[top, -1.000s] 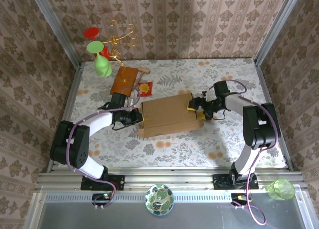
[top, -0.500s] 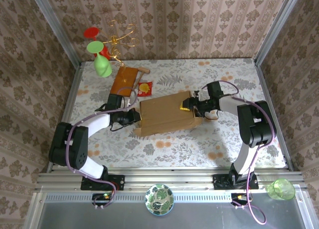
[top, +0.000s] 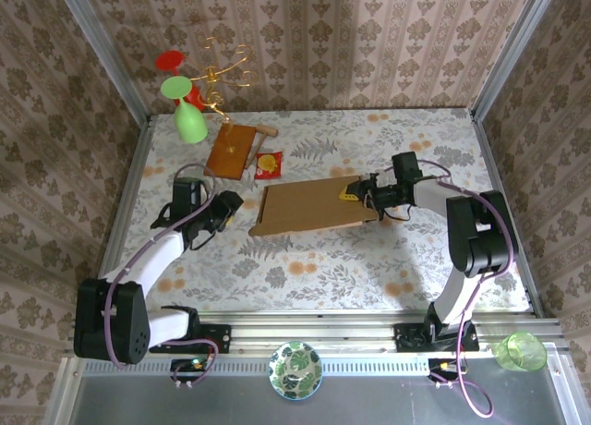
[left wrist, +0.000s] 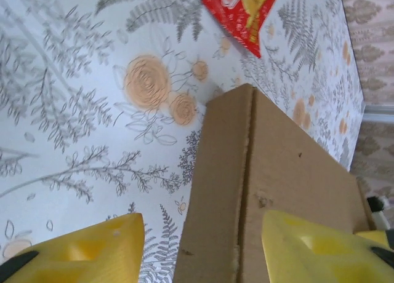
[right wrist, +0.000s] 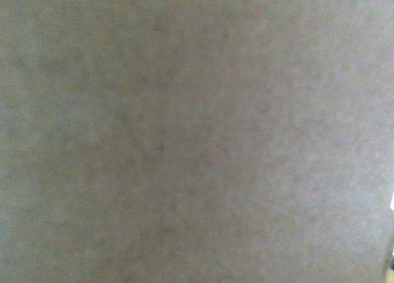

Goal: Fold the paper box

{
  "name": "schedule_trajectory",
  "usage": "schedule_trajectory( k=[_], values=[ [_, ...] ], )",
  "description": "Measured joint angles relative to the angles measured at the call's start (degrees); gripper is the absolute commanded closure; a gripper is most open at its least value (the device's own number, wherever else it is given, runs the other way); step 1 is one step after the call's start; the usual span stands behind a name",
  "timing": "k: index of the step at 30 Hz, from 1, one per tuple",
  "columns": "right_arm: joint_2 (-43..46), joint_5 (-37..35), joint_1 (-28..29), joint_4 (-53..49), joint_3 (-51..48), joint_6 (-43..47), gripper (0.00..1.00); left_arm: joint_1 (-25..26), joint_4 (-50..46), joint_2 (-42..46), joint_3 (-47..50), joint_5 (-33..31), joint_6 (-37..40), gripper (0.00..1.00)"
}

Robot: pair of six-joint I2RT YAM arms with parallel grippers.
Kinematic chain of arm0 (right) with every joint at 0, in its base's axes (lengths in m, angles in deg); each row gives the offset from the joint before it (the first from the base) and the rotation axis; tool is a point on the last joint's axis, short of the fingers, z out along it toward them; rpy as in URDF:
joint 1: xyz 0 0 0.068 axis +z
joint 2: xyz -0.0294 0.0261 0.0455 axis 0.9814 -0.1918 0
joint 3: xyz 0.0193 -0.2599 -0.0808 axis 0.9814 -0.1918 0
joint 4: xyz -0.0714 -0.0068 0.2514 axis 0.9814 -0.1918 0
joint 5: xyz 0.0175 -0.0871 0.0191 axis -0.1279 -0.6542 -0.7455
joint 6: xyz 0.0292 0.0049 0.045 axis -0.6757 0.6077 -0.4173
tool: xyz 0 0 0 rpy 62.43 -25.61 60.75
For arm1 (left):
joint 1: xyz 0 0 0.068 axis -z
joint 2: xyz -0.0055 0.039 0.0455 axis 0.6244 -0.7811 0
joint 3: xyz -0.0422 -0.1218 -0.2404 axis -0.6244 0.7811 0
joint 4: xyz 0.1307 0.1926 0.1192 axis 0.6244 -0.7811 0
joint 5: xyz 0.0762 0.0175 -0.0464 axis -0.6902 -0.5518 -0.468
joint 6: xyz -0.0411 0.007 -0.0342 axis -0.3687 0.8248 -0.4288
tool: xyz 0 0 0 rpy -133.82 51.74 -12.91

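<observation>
One paper box (top: 305,206); left jaws spread nearby, right jaws at edge, unclear

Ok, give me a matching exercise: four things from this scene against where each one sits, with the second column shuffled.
Things:
1 paper box
2 red packet
3 green tumbler
4 patterned bowl

Places:
A front ledge, right end
B beside the wooden board
C front ledge, middle
D middle of the table

Pairs: 1-D, 2-B, 3-A, 4-C
</observation>
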State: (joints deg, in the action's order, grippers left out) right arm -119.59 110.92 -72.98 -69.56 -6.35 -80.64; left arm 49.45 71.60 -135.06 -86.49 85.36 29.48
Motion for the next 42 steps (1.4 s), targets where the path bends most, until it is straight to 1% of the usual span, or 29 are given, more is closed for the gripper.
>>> schedule_trajectory(
  k=[2, 7, 10, 13, 20, 28, 34, 39, 42],
  values=[
    [0.2, 0.8, -0.2, -2.8, 0.5, -1.4, 0.55, 0.2, 1.3, 0.5, 2.1, -0.3, -4.9, 0.34],
    [0.2, 2.5, -0.5, -9.3, 2.3, -3.3, 0.55, 0.8, 2.1, 2.1, 6.4, -2.0, -16.4, 0.24],
    [0.2, 3.4, -0.5, -11.5, 2.3, -3.8, 0.55, 1.1, 2.5, 1.6, 6.6, -2.2, -21.9, 0.21],
    [0.2, 4.1, -0.5, -13.8, 2.4, -4.2, 0.55, 1.9, 5.6, -0.4, 6.6, -2.0, -26.9, 0.19],
    [0.2, 5.1, -0.5, -16.6, 2.7, -4.6, 0.55, 5.7, 13.0, -7.0, 6.6, 0.0, -36.0, 0.19],
    [0.2, 5.2, -0.7, -16.8, 2.7, -5.0, 0.54, 9.5, 23.7, -14.8, 6.6, 1.3, -44.6, 0.20],
    [-0.7, 5.7, -1.6, -16.8, 2.8, -6.2, 0.54, 11.8, 29.7, -17.4, 6.6, -0.3, -50.1, 0.24],
    [-2.1, 6.6, -2.0, -17.0, 3.7, -6.8, 0.53, 13.1, 31.8, -17.6, 6.9, -2.8, -54.3, 0.28],
    [-2.7, 6.6, -2.0, -17.5, 4.7, -6.8, 0.55, 14.0, 32.4, -17.6, 6.9, -4.2, -56.4, 0.29]
  ],
)
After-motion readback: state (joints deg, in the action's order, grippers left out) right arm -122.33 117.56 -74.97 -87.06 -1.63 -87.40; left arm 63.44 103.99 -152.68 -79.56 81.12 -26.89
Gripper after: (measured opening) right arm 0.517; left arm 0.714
